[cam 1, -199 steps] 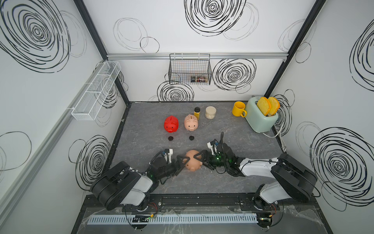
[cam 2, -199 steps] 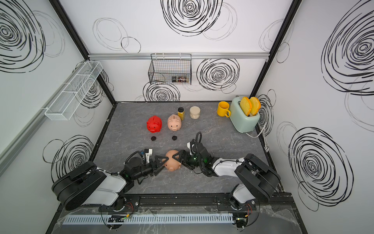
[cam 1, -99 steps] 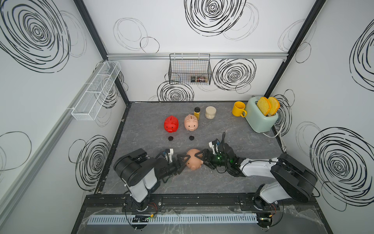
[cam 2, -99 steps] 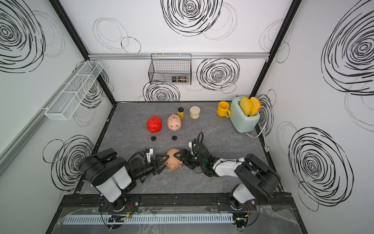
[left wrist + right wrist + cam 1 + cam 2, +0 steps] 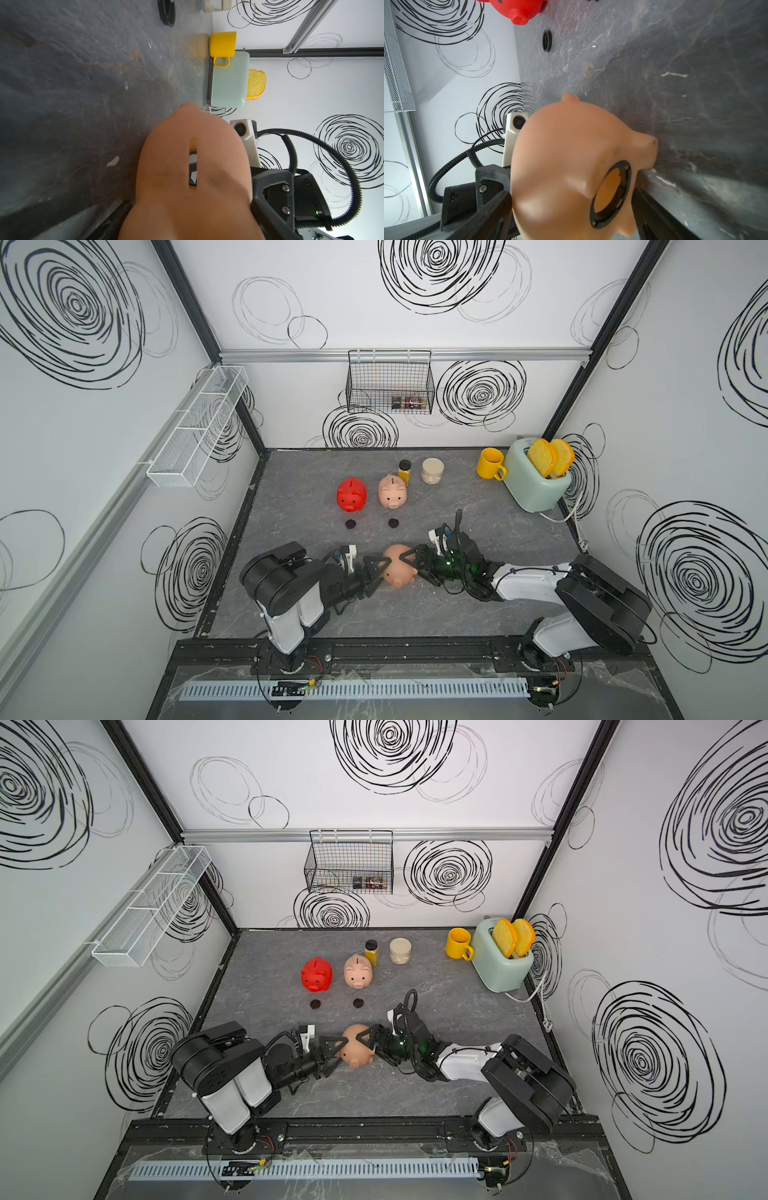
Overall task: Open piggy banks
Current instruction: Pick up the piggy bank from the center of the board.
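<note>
The peach-tan piggy bank [image 5: 398, 566] [image 5: 356, 1050] lies on its side near the table's front, snout toward the front edge. My left gripper [image 5: 380, 574] is shut on it from the left, facing its coin-slot back [image 5: 166, 166]. My right gripper [image 5: 413, 568] stands open from the right, one finger above the pig and one below. It faces the belly [image 5: 560, 155], where a black ring [image 5: 625, 166] frames an open hole. The red piggy bank [image 5: 351, 494] and the pale pink one [image 5: 392, 491] stand upright farther back. A black plug lies before each [image 5: 350, 524] [image 5: 393, 523].
A black-lidded jar [image 5: 404, 472] and a squat jar [image 5: 432, 470] stand behind the pink pig. The yellow mug [image 5: 488, 463] and mint toaster [image 5: 534, 485] with toast fill the back right corner. A wire basket [image 5: 390, 383] and a white rack [image 5: 199, 427] hang on the walls.
The left arm's rear links have swung up from lying low at the left to standing upright, while its gripper stayed at the peach-tan pig. The pig and the right arm have barely moved.
</note>
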`<state>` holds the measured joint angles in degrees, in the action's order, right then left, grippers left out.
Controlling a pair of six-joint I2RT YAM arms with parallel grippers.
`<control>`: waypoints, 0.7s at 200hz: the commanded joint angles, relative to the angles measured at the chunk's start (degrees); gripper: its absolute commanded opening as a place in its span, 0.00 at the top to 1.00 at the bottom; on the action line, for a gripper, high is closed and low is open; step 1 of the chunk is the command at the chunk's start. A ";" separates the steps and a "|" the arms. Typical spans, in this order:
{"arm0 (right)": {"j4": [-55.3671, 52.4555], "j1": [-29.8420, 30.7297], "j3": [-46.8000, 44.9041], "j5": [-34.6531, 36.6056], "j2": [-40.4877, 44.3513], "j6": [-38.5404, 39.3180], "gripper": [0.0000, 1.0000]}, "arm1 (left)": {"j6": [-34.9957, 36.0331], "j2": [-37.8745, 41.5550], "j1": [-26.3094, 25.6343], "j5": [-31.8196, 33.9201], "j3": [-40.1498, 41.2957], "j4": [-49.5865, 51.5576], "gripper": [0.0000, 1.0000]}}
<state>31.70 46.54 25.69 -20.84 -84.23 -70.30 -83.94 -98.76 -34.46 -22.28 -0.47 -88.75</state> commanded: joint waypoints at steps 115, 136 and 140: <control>-33.81 -1.11 -2.35 25.94 37.52 17.24 0.03 | 34.65 31.50 -10.20 26.68 -24.05 76.62 0.38; -37.32 -2.99 -2.25 26.28 41.93 18.29 0.02 | 37.92 27.79 -13.31 31.98 -30.43 81.12 0.39; -38.24 -3.39 -2.03 26.41 42.56 18.43 0.03 | 38.40 26.91 -13.84 32.91 -31.67 81.93 0.39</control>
<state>0.49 44.91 24.10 1.69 -45.32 -55.18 -52.18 -68.64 -45.50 1.02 -25.47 -15.00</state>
